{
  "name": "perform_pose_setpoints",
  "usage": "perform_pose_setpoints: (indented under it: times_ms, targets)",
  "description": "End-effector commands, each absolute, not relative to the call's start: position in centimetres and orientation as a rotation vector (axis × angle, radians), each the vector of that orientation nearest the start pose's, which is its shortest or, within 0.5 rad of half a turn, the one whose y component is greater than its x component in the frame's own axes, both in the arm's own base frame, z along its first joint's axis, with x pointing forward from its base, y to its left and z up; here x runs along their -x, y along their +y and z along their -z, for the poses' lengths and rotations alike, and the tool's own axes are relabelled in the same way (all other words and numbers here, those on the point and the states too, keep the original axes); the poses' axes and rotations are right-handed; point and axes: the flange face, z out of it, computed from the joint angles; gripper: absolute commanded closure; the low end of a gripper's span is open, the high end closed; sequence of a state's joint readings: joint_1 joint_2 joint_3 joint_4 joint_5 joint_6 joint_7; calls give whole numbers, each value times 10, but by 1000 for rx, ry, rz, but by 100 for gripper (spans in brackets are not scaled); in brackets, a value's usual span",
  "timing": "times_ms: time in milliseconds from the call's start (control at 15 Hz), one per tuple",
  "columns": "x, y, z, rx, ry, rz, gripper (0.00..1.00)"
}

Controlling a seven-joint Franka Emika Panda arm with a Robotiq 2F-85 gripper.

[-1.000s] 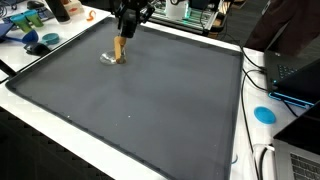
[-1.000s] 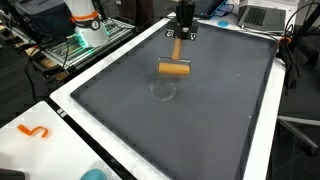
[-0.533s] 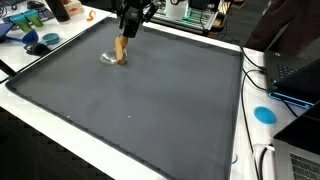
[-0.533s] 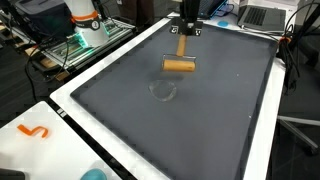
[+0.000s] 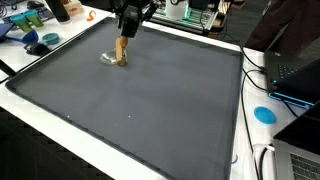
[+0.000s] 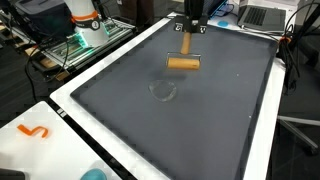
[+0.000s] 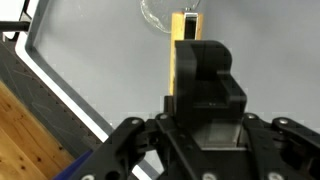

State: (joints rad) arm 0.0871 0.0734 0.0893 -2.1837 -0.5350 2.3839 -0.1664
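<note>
The claw (image 6: 190,29) is closed on the slim handle of a wooden tool (image 6: 183,63). The tool is T-shaped, with a short round head set crosswise at the bottom of the handle, straight below the claw. In both exterior views the handle runs up into the black fingers and the head hangs beneath them over a dark grey mat (image 6: 200,125). In an exterior view the head seems to sit just clear of the mat, though these angles do not show this for certain. In the wrist view the black claw hides part of the pale head, which runs towards the top of the picture. A clear ring (image 6: 162,90) lies flat on the mat below the claw, a little off to one side and near the tool's head. It is apart from the head in that exterior view, while from the opposite angle it shows just beside the head. In the wrist view the ring sits beyond the far end of the tool, cut off by the top edge. The mat covers most of a white surface (image 6: 55,150). Well away from the claw, a blue disc lies on the bare white border and an orange squiggle (image 6: 33,131) on a separate white table.
</note>
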Motion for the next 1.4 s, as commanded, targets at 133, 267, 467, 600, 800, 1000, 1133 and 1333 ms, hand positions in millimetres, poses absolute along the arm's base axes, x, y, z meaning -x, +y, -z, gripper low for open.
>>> perform_pose_setpoints:
  times_ms: [133,267,467,600,800,1000,1133,1333]
  targets:
    - [-557,79,-386,3243,-1150,210,76]
    - [-560,70,-393,3230,-1114,218,76]
    - [-565,51,-403,3226,-1052,237,76]
    - [-568,35,-409,3212,-1012,253,76]
    - [-571,8,-418,3177,-953,267,76]
    - [-573,-24,-428,3129,-911,274,76]
    - [-571,-48,-436,3080,-907,283,76]
    - [-568,-87,-448,2994,-891,294,76]
